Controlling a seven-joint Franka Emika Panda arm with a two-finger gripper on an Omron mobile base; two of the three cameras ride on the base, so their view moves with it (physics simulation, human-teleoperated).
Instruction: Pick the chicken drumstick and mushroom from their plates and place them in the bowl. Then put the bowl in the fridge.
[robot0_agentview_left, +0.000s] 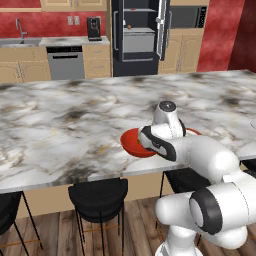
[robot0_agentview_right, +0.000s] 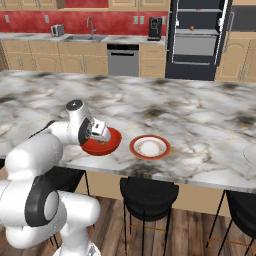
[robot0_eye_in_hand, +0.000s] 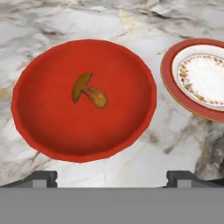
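Red bowl (robot0_eye_in_hand: 65, 131) nr counter (robot0_agentview_left: 60, 120) edge (hand (robot0_eye_in_hand: 112, 177) wide open).

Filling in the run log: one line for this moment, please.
claw: open, above bowl | mushroom: in bowl | red-rimmed plate: empty, beside bowl | fridge: door open

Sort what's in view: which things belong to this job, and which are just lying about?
Job:
- red bowl
- mushroom in the bowl
- red-rimmed plate, bare
- black fridge, door open
- pincer, open above the bowl

Lying about:
- coffee machine
- dishwasher
- bar stool
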